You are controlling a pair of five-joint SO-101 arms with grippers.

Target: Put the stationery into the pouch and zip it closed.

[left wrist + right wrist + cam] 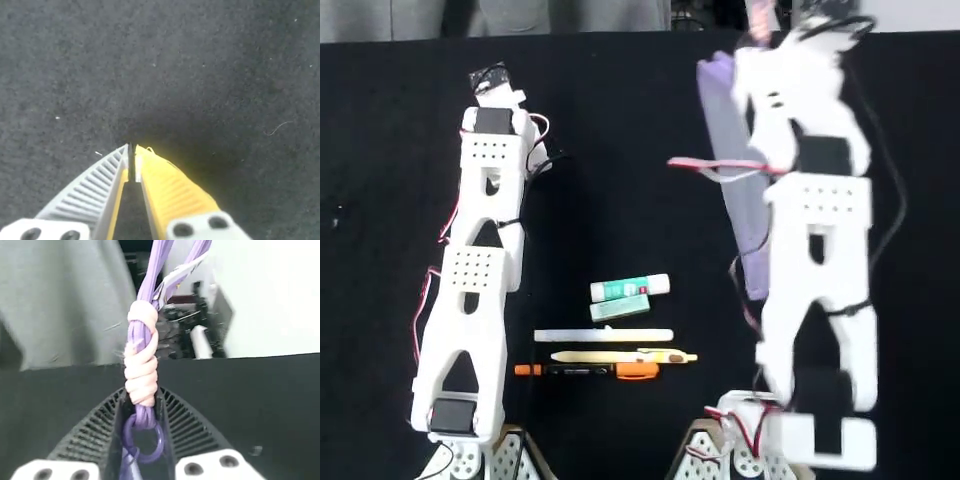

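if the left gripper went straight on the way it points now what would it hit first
The bare black table. The left gripper points down at it with jaws shut and nothing lies in between, though how near the tips are is unclear.

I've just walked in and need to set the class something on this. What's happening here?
The right gripper is shut on the strap of the purple pouch, holding it beside that arm. The left gripper is shut and empty over the black table. The glue stick, green eraser, white pen, cream pen and orange pen lie between the arms, none in the pouch yet.
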